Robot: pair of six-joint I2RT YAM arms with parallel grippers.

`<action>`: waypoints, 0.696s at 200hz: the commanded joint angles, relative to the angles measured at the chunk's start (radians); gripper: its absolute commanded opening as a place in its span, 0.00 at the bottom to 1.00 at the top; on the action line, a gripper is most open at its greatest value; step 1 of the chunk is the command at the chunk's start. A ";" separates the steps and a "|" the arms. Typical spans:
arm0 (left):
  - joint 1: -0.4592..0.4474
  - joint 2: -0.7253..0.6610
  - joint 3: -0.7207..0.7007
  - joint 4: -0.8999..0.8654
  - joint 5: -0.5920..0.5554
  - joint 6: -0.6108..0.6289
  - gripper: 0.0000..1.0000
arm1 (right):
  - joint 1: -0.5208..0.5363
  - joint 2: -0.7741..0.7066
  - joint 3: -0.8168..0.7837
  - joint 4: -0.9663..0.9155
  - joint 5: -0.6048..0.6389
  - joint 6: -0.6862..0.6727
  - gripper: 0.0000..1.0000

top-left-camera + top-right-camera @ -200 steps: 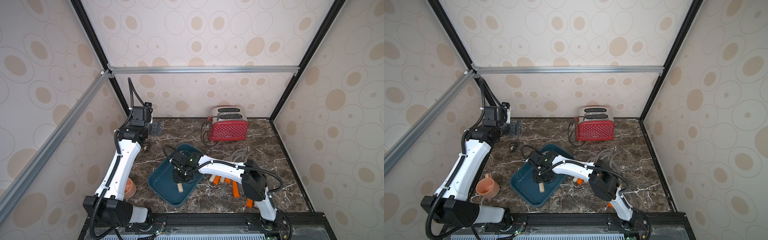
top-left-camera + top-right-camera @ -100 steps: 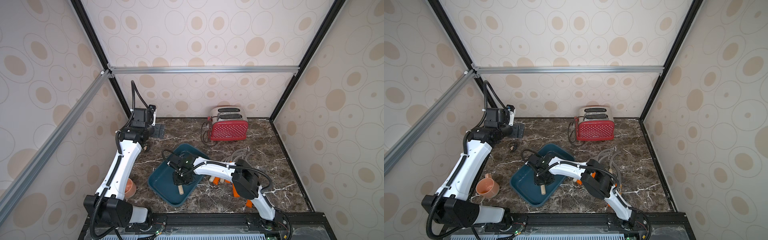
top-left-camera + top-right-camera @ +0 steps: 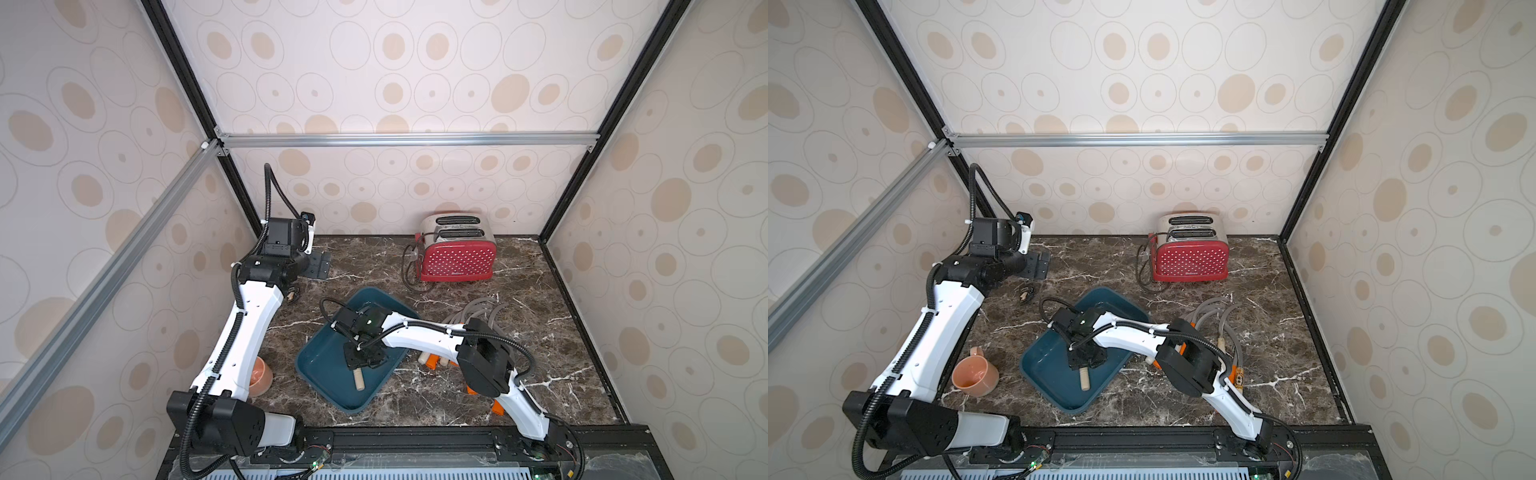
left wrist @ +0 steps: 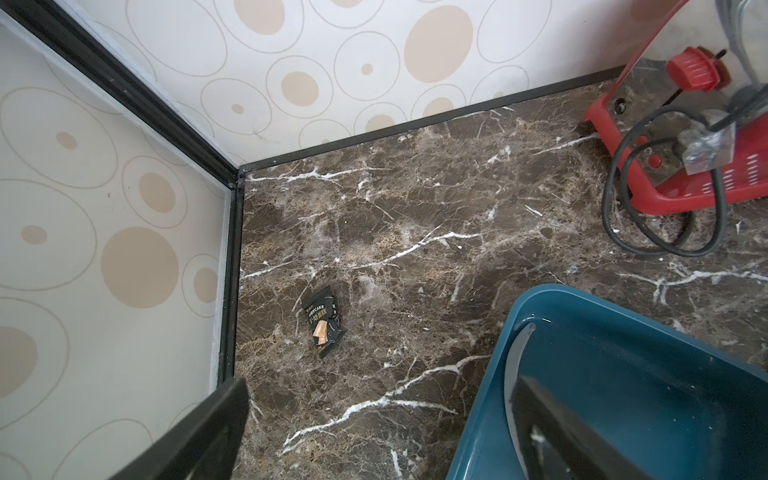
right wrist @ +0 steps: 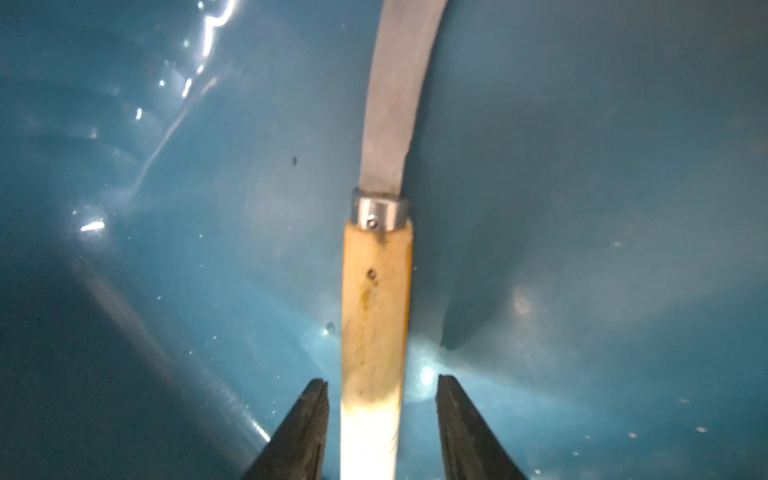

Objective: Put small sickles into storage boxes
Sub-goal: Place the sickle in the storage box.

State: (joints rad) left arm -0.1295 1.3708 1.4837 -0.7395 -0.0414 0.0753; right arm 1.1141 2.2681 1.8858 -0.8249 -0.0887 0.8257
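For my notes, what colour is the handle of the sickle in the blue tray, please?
Pale wood handle; clearest in the right wrist view.

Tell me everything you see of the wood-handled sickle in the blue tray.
The sickle has a pale wooden handle, a shiny metal collar with a small screw, and a curved dull-grey blade. It lies flat on the floor of the teal tray. The right gripper straddles the handle, jaws open, gaps visible on both sides.

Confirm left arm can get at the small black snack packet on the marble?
Likely yes: left gripper is open, the packet lies alone on bare marble in its wrist view, nothing between.
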 commanded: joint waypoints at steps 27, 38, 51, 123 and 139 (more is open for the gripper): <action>-0.004 0.035 0.127 -0.061 0.003 0.061 0.99 | -0.027 -0.178 -0.036 -0.063 0.226 -0.102 0.48; -0.004 0.042 0.137 -0.069 0.003 0.081 0.99 | -0.045 -0.232 -0.076 -0.059 0.244 -0.120 0.49; -0.004 0.046 0.142 -0.080 0.020 0.102 0.99 | -0.075 -0.307 -0.138 -0.035 0.245 -0.147 0.52; -0.003 0.035 0.091 -0.170 0.198 0.190 0.99 | -0.409 -0.738 -0.640 0.035 0.283 -0.178 0.51; -0.003 0.040 0.077 -0.173 0.189 0.190 0.99 | -0.501 -0.815 -0.757 0.028 0.303 -0.158 0.51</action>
State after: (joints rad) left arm -0.1299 1.4120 1.5753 -0.8585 0.1078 0.2188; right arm 0.7132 1.5421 1.2713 -0.7616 0.1707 0.6456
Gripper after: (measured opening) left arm 0.992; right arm 0.510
